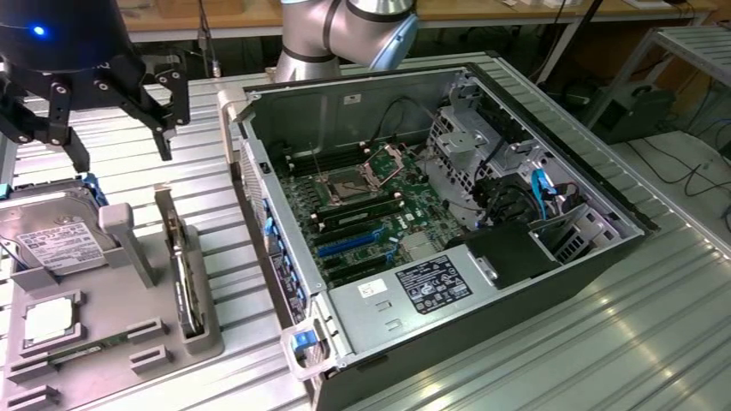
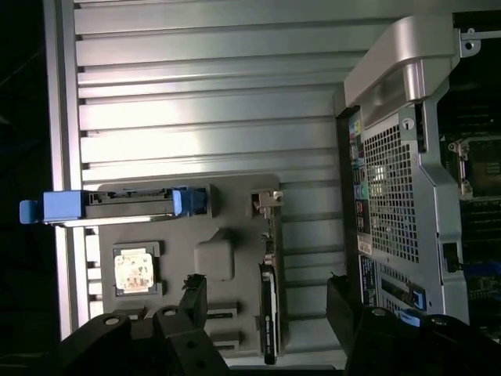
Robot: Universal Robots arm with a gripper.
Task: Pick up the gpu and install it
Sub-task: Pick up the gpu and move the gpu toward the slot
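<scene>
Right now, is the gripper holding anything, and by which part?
Nothing is held. The gripper hangs open above the grey tray, where the gpu stands on edge in its slot.

I find the gpu (image 1: 183, 278) standing on its long edge in a narrow slot of the grey holder (image 1: 209, 341), upright rather than laid flat. In the exterior view it reads as a thin dark card seen almost edge-on. It is on the side of the holder nearest the computer case (image 1: 377, 318), apart from the case. In the wrist view it shows as a slim strip, with its silver bracket (image 2: 268, 200) at one end. It sits free in the slot, not yet installed.
</scene>
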